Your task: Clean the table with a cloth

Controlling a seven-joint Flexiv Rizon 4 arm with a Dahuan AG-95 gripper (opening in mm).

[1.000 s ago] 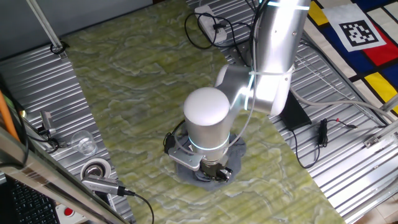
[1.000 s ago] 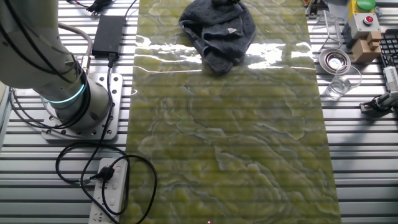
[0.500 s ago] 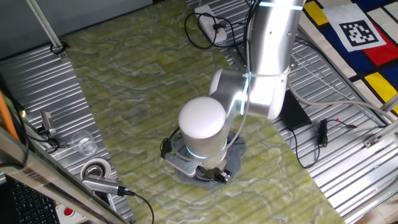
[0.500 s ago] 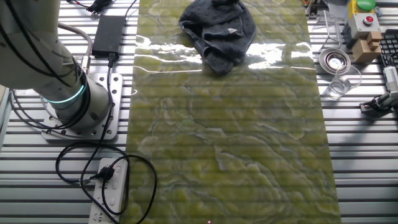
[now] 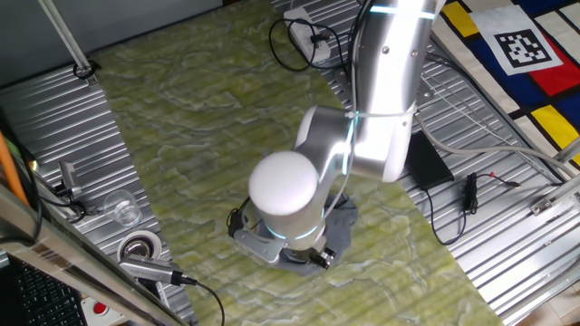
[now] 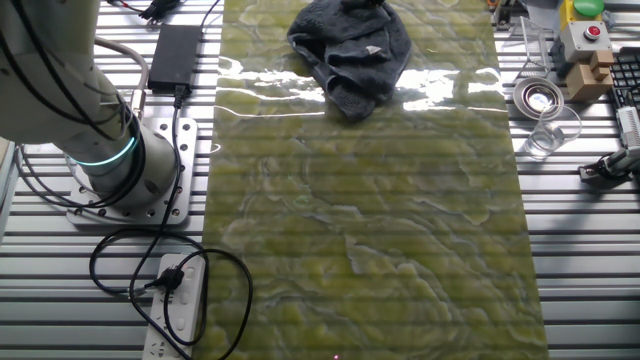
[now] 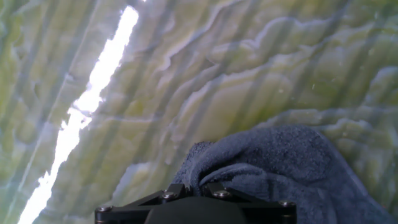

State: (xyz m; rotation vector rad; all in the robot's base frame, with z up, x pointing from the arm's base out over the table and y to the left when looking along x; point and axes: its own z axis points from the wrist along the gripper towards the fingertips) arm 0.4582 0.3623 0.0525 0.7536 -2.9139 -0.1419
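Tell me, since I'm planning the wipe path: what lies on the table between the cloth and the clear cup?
Only bare table. In the other fixed view, nothing sits between the cloth and the clear cup.

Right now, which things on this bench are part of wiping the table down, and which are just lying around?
Part of the job:
the table
the cloth, bunched at one end of the table, with the gripper down on it

Lying around:
black power brick
white power strip
clear glass
roll of tape
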